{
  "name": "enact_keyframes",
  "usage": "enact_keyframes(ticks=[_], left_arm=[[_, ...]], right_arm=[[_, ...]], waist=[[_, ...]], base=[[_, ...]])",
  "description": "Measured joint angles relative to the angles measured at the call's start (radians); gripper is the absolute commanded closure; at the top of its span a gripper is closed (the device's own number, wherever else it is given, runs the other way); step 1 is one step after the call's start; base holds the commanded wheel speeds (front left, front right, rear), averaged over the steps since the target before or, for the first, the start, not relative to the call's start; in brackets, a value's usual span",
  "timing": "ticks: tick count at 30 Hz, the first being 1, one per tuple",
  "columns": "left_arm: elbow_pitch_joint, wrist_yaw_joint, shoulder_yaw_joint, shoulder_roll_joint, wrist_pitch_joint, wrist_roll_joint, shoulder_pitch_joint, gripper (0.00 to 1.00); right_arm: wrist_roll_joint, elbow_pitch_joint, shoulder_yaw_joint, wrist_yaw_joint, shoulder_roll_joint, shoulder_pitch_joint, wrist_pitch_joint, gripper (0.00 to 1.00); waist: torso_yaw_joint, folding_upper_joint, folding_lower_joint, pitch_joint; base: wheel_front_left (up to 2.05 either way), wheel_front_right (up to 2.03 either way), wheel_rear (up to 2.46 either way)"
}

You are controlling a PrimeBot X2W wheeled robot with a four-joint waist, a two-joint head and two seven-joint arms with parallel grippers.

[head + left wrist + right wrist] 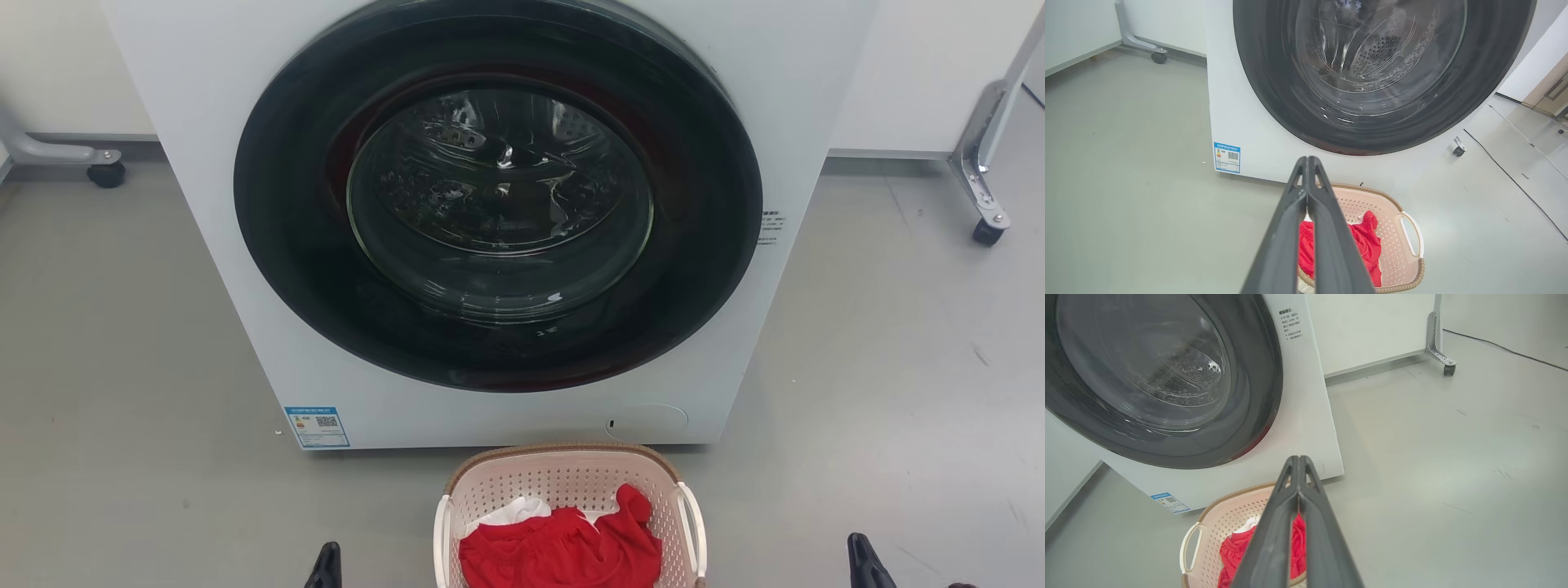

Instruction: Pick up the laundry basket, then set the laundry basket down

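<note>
Though both tight together, left end effector (1307,160) and right end effector (1298,458) clear of perforated, woven-rimmed cream laundry basket (571,482).

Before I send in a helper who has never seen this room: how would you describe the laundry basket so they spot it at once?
Find the big white washing machine with its round dark door. On the grey floor just in front sits the laundry basket: small, cream, holed walls, brown rim, white side handles, with a red cloth inside.
</note>
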Motion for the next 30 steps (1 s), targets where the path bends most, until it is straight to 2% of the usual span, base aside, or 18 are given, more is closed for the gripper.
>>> enact_keyframes(ticks=[18, 30], left_arm=[[0.008, -0.037, 0.074, -0.008, 0.072, -0.239, -0.022, 1.00], [0.013, -0.076, 0.125, -0.018, 0.120, -0.412, -0.041, 1.00]], right_arm=[[0.236, 0.016, -0.075, 0.044, 0.028, -0.033, 0.068, 1.00], [0.407, 0.024, -0.128, 0.078, 0.049, -0.054, 0.115, 1.00]], waist=[[0.000, 0.0000, 0.0000, -0.003], [-0.001, 0.0001, 0.0000, -0.004]], base=[[0.00, 0.00, 0.00], [0.00, 0.00, 0.00]])
